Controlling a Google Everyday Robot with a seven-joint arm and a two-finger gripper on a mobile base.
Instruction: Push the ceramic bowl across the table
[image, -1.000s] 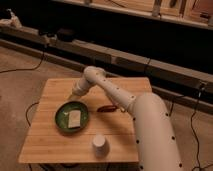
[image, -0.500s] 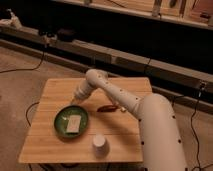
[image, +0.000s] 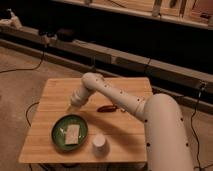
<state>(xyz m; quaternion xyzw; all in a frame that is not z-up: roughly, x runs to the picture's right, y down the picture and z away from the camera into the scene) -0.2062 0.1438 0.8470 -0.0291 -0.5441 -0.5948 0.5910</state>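
The ceramic bowl (image: 69, 133), dark green and shallow with a pale rectangular piece in it, sits on the front left part of the light wooden table (image: 55, 95). My gripper (image: 74, 103) hangs at the end of the white arm (image: 115, 95), just behind the bowl's far rim and low over the tabletop. I cannot see whether it touches the rim.
A small white cup (image: 99, 144) stands right of the bowl near the table's front edge. A small red object (image: 107, 108) lies mid-table under the arm. Cables run over the floor on the left, and a low shelf crosses behind the table.
The bowl has slid toward the table's front edge. My gripper has followed it forward, staying behind its far rim.
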